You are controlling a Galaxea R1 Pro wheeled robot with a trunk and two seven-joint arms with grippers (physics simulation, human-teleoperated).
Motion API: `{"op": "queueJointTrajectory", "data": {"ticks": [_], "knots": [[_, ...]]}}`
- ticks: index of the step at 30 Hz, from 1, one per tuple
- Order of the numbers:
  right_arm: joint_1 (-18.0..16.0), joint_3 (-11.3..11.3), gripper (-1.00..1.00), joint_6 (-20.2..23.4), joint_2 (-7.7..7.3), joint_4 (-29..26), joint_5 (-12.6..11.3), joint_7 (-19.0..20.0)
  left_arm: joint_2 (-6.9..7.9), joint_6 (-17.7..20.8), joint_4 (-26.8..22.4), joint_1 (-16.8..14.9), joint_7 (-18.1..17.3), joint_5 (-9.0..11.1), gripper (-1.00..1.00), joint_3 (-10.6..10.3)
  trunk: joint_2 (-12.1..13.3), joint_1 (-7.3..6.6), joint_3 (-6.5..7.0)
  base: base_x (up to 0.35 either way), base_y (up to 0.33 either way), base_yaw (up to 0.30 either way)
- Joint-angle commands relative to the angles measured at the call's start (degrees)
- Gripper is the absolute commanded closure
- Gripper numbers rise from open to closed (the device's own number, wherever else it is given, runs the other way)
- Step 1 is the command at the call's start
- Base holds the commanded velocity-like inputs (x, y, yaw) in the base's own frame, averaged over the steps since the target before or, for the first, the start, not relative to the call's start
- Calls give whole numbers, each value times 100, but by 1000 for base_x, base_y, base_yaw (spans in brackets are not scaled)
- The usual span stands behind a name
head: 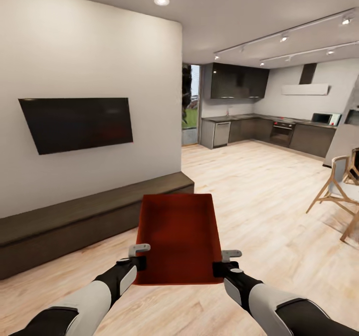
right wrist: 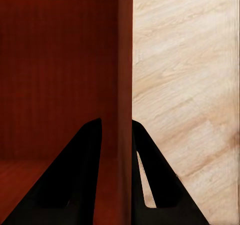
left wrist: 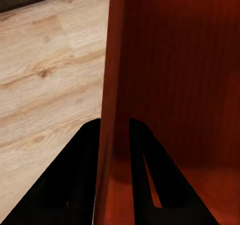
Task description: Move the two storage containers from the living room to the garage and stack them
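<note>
Bin (head: 179, 236) was carried centre-near, above wood floor (head: 259, 201), right of cabinet (head: 75, 221). Left gripper (head: 138, 257) clamped left wall, right gripper (head: 225, 262) clamped right wall: opposed two-side grip probably kept load level for transit.

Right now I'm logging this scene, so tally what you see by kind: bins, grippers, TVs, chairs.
Storage container: 1
Grippers: 2, the left gripper and the right gripper, each clamped on a side wall
Wall TV: 1
Wooden chairs: 2
Total: 6
</note>
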Motion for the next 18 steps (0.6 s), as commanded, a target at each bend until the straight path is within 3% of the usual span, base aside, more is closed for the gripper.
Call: {"op": "queueJointTrajectory", "data": {"ticks": [1, 18], "knots": [[-7, -115, 100, -38, 2, 11, -103, -484, 99, 39, -18, 2, 234, -34, 100, -8, -5, 2, -2, 0, 0, -294], [-6, -116, 100, -39, 2, 9, -104, -484, 95, 30, -13, 2, 227, -34, 100, -14, -5, 2, -2, 0, 0, -294]]}}
